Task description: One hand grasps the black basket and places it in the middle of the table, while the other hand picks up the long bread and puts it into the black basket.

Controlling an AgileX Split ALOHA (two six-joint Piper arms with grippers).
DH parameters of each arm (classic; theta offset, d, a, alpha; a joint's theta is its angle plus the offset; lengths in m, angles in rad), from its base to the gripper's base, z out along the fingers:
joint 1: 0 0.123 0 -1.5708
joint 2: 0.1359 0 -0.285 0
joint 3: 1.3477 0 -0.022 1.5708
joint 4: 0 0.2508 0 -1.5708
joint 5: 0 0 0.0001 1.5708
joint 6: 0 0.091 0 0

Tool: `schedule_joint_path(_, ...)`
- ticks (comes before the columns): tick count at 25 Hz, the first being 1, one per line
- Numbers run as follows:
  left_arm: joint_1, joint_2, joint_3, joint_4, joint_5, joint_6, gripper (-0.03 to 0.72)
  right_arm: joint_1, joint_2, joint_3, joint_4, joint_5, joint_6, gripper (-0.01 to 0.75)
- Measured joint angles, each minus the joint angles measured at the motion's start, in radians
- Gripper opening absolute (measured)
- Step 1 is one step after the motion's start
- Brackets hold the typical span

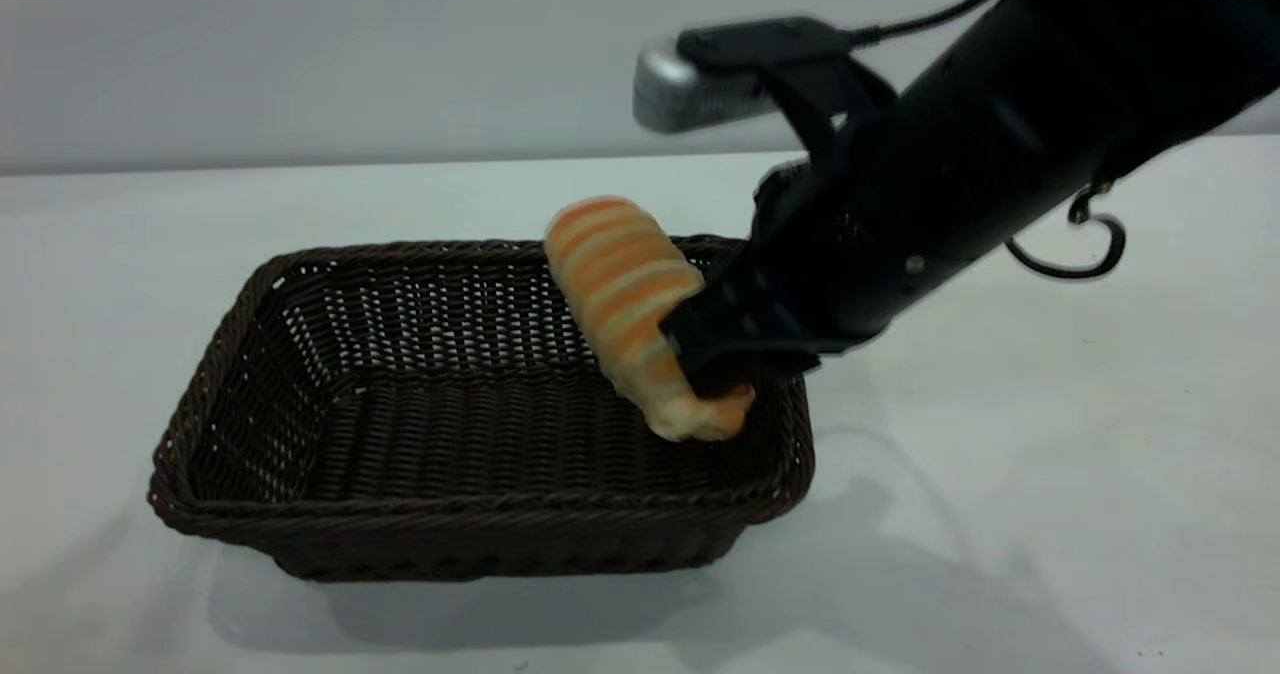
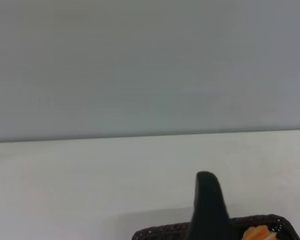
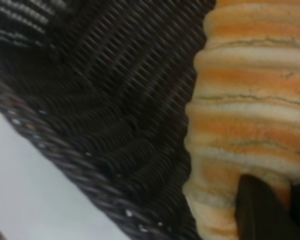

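The black basket [image 1: 450, 514] stands on the white table [image 1: 1000, 454], left of centre in the exterior view. My right gripper [image 1: 705, 354] reaches in from the right and is shut on the long bread [image 1: 620, 284]. It holds the bread tilted over the basket's right end, lower end inside the rim. The right wrist view shows the striped bread [image 3: 250, 100] against the basket's weave [image 3: 115, 100], with one finger [image 3: 260, 210] on the loaf. The left arm is outside the exterior view. Its wrist view shows one black finger [image 2: 206, 200], the basket's rim [image 2: 165, 232] and a bit of bread [image 2: 257, 234].
A plain grey wall rises behind the table's far edge [image 1: 300, 169]. The right arm's black cable [image 1: 1080, 254] loops down above the table to the right of the basket. White tabletop surrounds the basket on all sides.
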Motion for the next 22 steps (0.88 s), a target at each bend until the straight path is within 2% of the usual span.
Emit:
schedule_joint_path(3,0.0,-0.015,0.0,0.0,0.0,0.008,0.558,0.0,0.034,-0.027,0.002,0.008,-0.003,0.069)
schedule_joint_path(5,0.0,-0.022,0.0,0.0,-0.001,0.011,0.558,0.0,0.049,-0.058,0.005,0.034,-0.003,0.134)
schedule_joint_path(9,0.0,-0.034,0.0,0.0,-0.002,0.027,0.558,0.001,0.053,-0.122,0.027,0.098,-0.004,0.361)
schedule_joint_path(12,0.0,-0.034,0.0,0.0,-0.002,0.031,0.558,0.001,0.045,-0.147,0.03,0.116,0.0,0.446)
schedule_joint_path(14,0.0,-0.034,0.0,0.0,0.0,0.032,0.558,0.001,0.017,-0.147,0.012,0.112,0.004,0.448)
schedule_joint_path(17,0.0,-0.045,0.0,0.002,0.003,0.046,0.558,0.001,-0.061,-0.147,-0.072,0.104,0.038,0.409)
schedule_joint_path(19,0.0,-0.064,0.0,0.002,0.014,0.065,0.558,0.001,-0.137,-0.147,-0.164,0.104,0.09,0.383)
schedule_joint_path(22,0.0,-0.113,0.0,0.002,0.084,0.104,0.558,0.001,-0.281,-0.147,-0.373,0.136,0.258,0.362)
